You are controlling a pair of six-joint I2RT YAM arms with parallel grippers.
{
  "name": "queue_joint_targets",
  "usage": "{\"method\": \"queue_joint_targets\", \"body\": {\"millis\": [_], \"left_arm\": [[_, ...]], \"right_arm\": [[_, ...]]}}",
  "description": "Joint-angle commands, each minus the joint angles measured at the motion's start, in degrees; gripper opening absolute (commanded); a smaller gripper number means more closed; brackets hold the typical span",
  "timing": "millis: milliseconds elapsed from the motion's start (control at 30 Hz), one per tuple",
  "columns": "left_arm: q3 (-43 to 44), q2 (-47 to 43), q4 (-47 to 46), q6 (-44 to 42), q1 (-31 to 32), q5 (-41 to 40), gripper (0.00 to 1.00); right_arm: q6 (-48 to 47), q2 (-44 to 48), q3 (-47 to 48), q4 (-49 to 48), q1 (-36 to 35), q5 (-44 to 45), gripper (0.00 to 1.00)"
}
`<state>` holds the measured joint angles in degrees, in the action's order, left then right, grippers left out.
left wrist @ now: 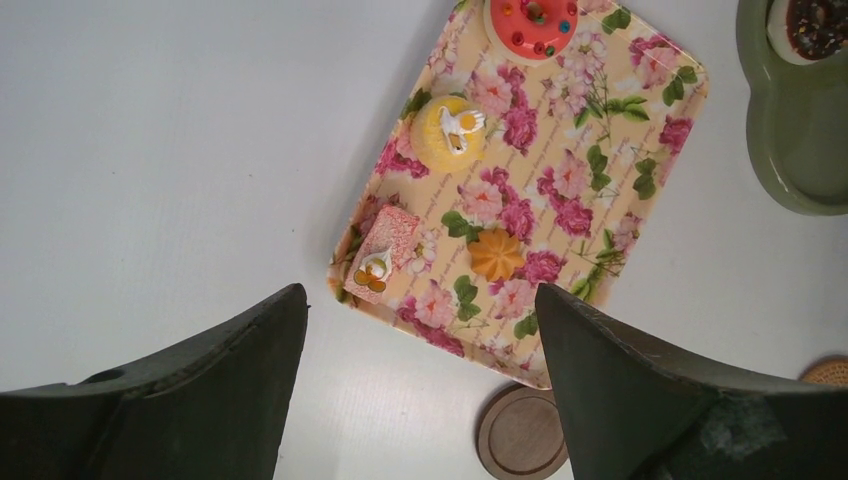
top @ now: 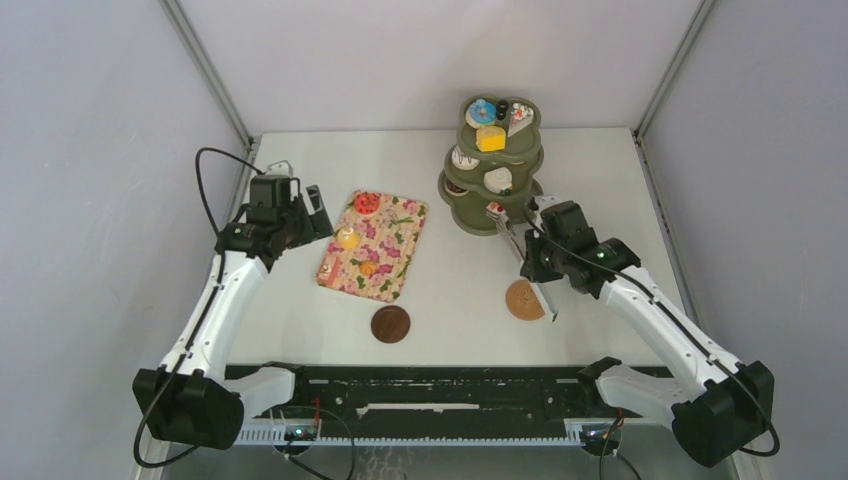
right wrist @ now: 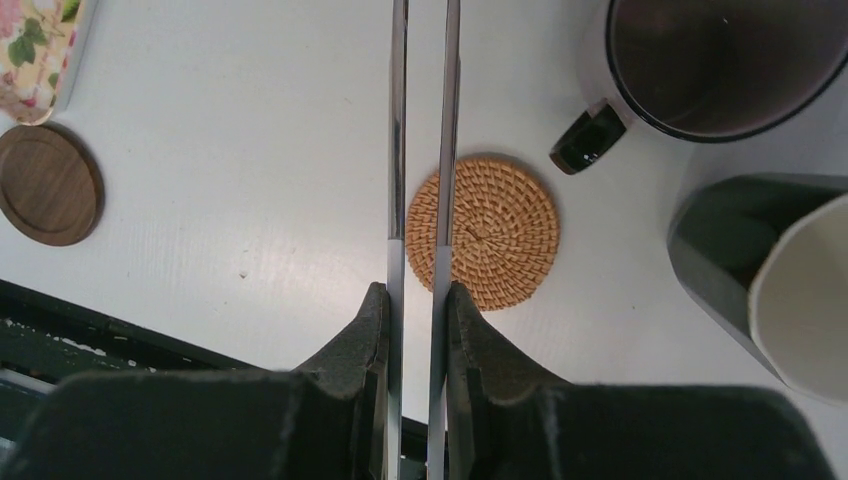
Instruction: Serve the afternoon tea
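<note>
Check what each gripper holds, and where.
Right gripper is shut on the tongs, pinching both blades about mid-length. Left gripper is open, holding nothing.

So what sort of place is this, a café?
Probably a robot test booth, not a café: grey walls, left arm and right arm bolted to a white table, toy pastries on a green tiered stand.

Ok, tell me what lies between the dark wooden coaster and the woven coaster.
Nothing: in the top view the table between the dark wooden coaster and the woven coaster is bare. The tongs cross only the woven coaster's right edge.
</note>
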<state>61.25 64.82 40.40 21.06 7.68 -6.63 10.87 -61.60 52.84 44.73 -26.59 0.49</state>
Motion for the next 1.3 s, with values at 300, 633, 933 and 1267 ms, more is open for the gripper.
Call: {"method": "queue_joint_targets", "body": {"millis": [300,633,933,1267], "left_arm": [[1.41,0.86,-2.96,0.91,-0.47,2.89,0.88],[0.88,0.13,-3.14,0.92,-0.47,3.47,0.88],[0.71,0.54,-4.26,1.27,-0.45,5.08,0.88],[0.19,-0.11,-4.54,1.26,-0.46,3.9,0.88]], "right_arm": [[0.11,5.87,4.74,5.5,2.4,-1.73,0.11],[-0.94,14.1,8.3,8.13,19.3,2.43,0.12],[1.57,-2.33,19.27,3.58,30.99,-4.91,0.09],[1.71,-18.03,25.33,1.35,28.79,-6.63,0.1]]}}
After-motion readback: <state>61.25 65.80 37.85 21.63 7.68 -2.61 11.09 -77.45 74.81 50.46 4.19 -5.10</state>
